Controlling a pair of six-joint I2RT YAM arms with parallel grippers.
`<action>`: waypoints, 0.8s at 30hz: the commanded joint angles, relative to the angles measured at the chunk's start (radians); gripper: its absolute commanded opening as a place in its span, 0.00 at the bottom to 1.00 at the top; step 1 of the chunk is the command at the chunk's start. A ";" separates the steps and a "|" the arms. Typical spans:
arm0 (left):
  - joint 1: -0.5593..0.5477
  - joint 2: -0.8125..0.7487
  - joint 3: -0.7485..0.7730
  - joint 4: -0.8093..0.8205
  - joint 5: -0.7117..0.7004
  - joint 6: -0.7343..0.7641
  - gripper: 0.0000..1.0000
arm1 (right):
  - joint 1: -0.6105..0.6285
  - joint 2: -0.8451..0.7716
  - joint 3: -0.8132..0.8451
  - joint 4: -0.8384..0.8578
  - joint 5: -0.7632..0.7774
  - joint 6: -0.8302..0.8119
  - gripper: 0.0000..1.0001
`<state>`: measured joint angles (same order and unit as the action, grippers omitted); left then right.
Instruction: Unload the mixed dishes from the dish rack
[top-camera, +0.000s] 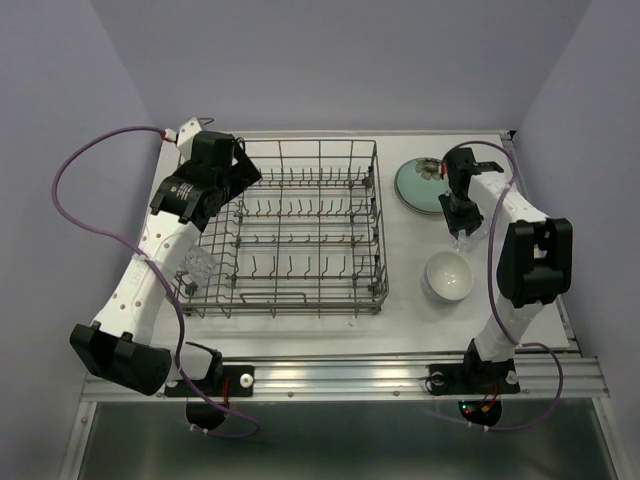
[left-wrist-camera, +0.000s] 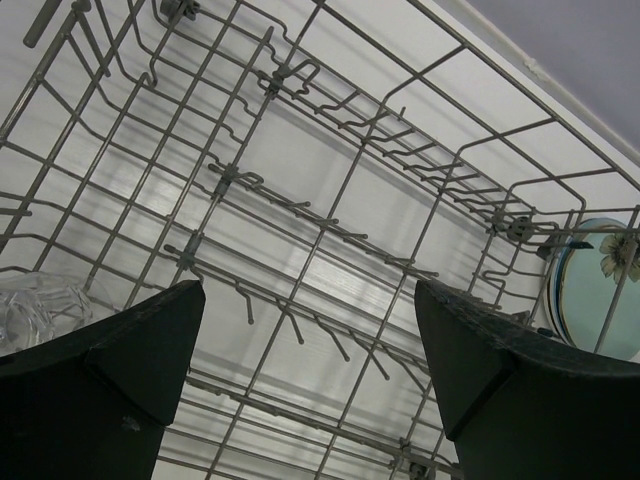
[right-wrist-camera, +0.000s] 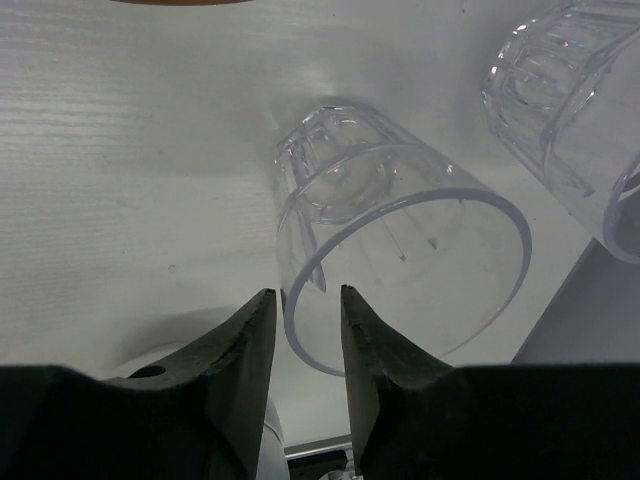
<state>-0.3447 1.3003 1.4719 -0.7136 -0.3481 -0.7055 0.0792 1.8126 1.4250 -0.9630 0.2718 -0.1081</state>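
The grey wire dish rack (top-camera: 300, 235) fills the left-middle of the table and holds one clear textured glass (top-camera: 197, 268) at its near left corner. That glass also shows in the left wrist view (left-wrist-camera: 40, 305). My left gripper (top-camera: 243, 172) hangs open and empty over the rack's far left (left-wrist-camera: 310, 340). My right gripper (top-camera: 463, 232) points down at a clear glass (right-wrist-camera: 400, 240) standing on the table. Its jaws are narrowly open and straddle the glass's rim (right-wrist-camera: 308, 300). A pale green plate (top-camera: 420, 185) and a white bowl (top-camera: 446, 277) lie right of the rack.
A second clear glass (right-wrist-camera: 570, 110) stands close beside the first, at the upper right of the right wrist view. The plate shows through the rack's wires (left-wrist-camera: 600, 290). The table's right edge (top-camera: 560, 300) is near the right arm.
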 joint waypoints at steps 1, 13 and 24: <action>0.007 -0.042 0.041 -0.035 -0.055 -0.012 0.99 | -0.004 -0.056 0.015 0.027 -0.009 -0.027 0.46; 0.007 -0.038 0.038 -0.106 -0.077 0.012 0.99 | -0.004 -0.254 0.135 0.070 -0.011 0.021 1.00; 0.001 -0.111 -0.030 -0.105 -0.097 0.001 0.99 | 0.077 -0.398 0.056 0.404 -0.457 0.271 1.00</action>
<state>-0.3447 1.2621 1.4601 -0.8051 -0.3813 -0.6998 0.0925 1.4200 1.5253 -0.7479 -0.0227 0.0288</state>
